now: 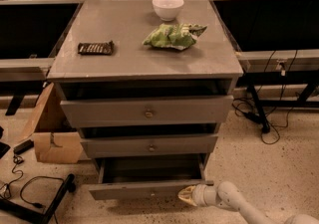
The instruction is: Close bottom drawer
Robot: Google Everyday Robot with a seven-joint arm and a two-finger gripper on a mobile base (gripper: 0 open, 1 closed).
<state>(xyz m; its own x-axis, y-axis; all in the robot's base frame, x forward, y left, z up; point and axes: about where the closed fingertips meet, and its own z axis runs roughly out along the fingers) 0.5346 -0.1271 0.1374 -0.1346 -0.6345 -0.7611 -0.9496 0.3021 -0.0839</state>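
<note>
Behind gripper (188, 195) at bottom drawer's (144, 189) right front corner, arm (239, 207) cut off near right; drawer's far interior hidden.

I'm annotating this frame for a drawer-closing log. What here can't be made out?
In the camera view:
- Gripper at the right front corner of the bottom drawer: whether it touches cannot be told.
- Drawer's back: hidden under the middle drawer.
- Arm: cut off by the bottom edge.
- Snack bar wording: too small.

Warm, kinda dim indoor light, mostly from overhead: the white bowl is the brightest patch and the open recesses go near black. The gripper (186, 195), lower middle-right of frame by the bottom drawer (144, 189), looks yellowish. There's a soft shadow on the floor (259, 168) under that drawer.
</note>
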